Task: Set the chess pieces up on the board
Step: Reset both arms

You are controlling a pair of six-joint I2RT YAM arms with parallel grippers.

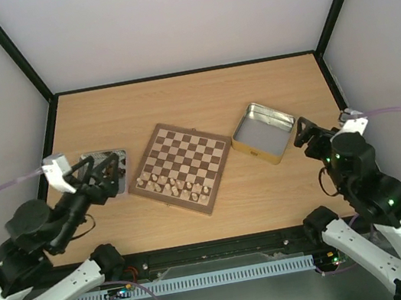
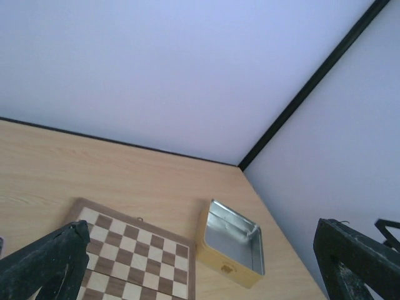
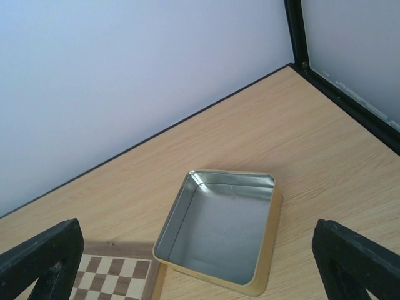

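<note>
Cream chess pieces crowd the near rows of the wooden board, which lies angled at mid-bench. The left claw hangs spread wide, gripping nothing, at a silver tray just left of the board. The right claw, equally wide and unladen, sits beside an open gold tin on the board's right.

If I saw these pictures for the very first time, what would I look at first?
Probably the chessboard, sitting at an angle in the middle of the wooden table, with pale chess pieces crowded along its near edge. Just to its right lies an open gold tin, shiny silver inside and empty.
</note>
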